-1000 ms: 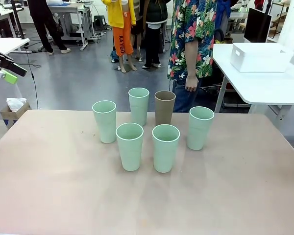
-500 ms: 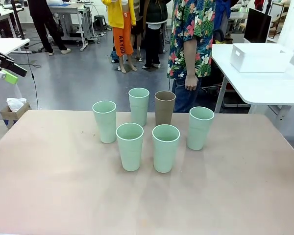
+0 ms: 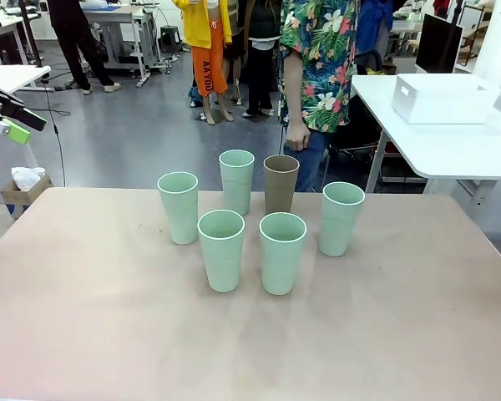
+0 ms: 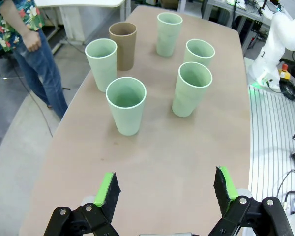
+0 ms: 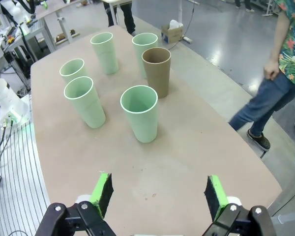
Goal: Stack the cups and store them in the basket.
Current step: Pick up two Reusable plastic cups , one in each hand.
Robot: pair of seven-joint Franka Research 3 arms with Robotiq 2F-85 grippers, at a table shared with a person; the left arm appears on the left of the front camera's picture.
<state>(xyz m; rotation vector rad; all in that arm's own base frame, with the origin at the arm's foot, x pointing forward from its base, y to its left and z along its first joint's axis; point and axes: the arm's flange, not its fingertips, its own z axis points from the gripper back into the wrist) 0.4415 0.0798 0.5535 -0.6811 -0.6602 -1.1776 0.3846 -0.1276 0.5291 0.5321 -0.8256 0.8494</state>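
**Tabletop check: six cups loose, both grippers empty**

Beige table point(image 3: 83, 334) carries all six cups point(image 3: 221, 249) upright, mouths up, in two loose rows near the middle; none touch. Five are pale mint. The brown cup point(image 3: 280, 184) stands in the far row, just beside a mint one. Basket point(image 3: 445, 100) sits on a white side table point(image 3: 434, 150) off to the robot's right, well apart from the cups. A person point(image 3: 317, 58) in a floral shirt stands beyond the far edge, one hand point(image 3: 297, 134) hanging down.

Left gripper point(image 4: 166, 189): jaws spread wide, nothing between the pads, well apart from the cups. Right gripper point(image 5: 159, 192): likewise wide apart and empty.

Handling, judged: empty thin-walled plastic, so light and fairly stiff, and matte enough for the green pads to bite. The cups are tall and narrow-footed, so a sideways nudge would likely topple one. Best hold looks to be across the upper wall just under the rim, squeezed gently. The taper should let each cup drop into the next. Nothing stacked yet.
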